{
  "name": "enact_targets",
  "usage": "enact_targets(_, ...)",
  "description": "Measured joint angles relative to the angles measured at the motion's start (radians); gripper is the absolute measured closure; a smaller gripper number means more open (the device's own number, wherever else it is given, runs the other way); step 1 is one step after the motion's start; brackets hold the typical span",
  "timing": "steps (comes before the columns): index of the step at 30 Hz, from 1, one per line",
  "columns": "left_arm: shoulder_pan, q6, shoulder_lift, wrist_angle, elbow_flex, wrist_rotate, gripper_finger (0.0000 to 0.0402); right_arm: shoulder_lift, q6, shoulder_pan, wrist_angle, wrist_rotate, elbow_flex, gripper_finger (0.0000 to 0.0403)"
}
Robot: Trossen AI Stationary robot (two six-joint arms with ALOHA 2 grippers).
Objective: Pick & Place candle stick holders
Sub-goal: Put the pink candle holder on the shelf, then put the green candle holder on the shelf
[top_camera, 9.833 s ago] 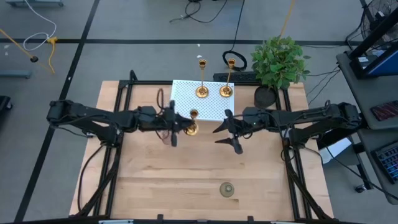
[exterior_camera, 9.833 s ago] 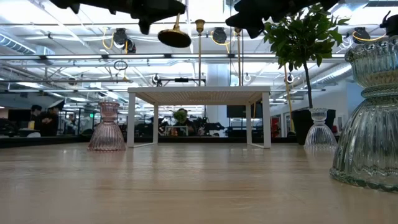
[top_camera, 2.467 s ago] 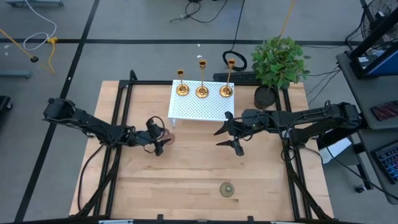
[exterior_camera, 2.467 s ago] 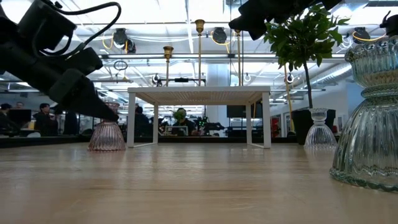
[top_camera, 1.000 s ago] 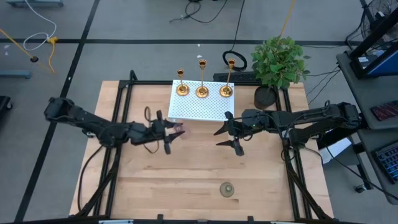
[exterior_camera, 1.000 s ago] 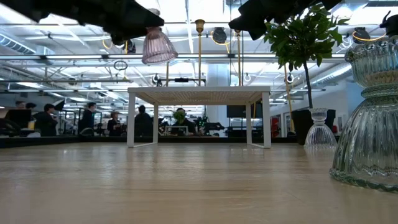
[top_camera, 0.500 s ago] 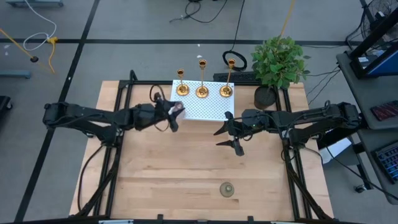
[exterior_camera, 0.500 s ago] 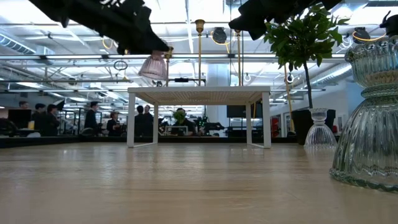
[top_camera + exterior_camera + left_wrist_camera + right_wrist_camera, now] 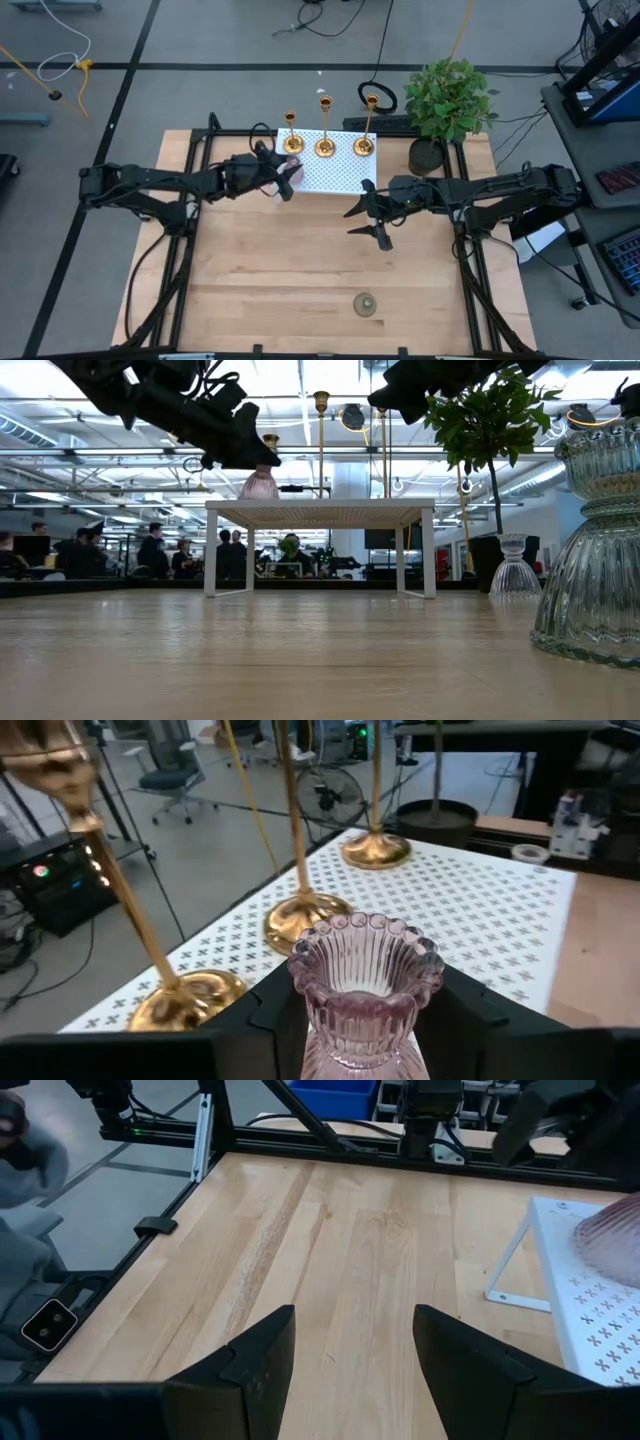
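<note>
Three gold candle stick holders (image 9: 291, 143) (image 9: 324, 146) (image 9: 364, 146) stand in a row by their round bases along the far edge of a white perforated stand (image 9: 335, 175). My left gripper (image 9: 283, 180) is over the stand's near left corner, shut on a pink fluted glass holder (image 9: 260, 482) (image 9: 365, 980). In the left wrist view the gold bases (image 9: 190, 1000) (image 9: 305, 915) (image 9: 375, 850) are just beyond the holder. My right gripper (image 9: 368, 215) hangs open above the table, in front of the right end of the stand's near edge, with nothing between its fingers (image 9: 355, 1350). My left gripper pinches the pink holder's narrow neck (image 9: 322, 1038), under its flared scalloped cup, between its two fingers (image 9: 275, 1020). The fingers reach in from the table's left, slanting down. The holder is upright, with its base at the stand's top (image 9: 320, 505); whether it rests there I cannot tell.
A clear glass holder (image 9: 365, 304) stands near the table's front edge and looms large in the low view (image 9: 590, 560). A second clear one (image 9: 515, 572) and a potted plant (image 9: 450, 100) are at the far right. Bare wood (image 9: 300, 270) lies between.
My left gripper has carried the pink holder toward the far edge and a little to the right, from beside the stand to over its near left corner. It has come down, and the holder, tilted before, is now upright at the stand's top.
</note>
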Motion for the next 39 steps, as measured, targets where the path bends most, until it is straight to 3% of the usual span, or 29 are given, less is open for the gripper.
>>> enact_targets(8, 0.029, 0.002, 0.000, -0.009, 0.000, 0.076, 0.0200, 0.000, 0.000, 0.000, 0.000, 0.000, 0.000, 0.0206)
enact_targets(17, 0.044, 0.002, 0.000, -0.043, 0.000, 0.058, 0.0175, 0.000, -0.015, 0.012, -0.015, -0.002, 0.000, 0.0206)
enact_targets(28, 0.041, 0.011, -0.001, -0.048, -0.001, 0.058, 0.0169, 0.000, -0.050, 0.131, -0.021, -0.001, -0.058, 0.0206)
enact_targets(39, 0.018, 0.010, -0.183, -0.216, -0.002, 0.056, 0.0169, 0.000, -0.019, 0.201, 0.077, -0.003, -0.136, 0.0206)
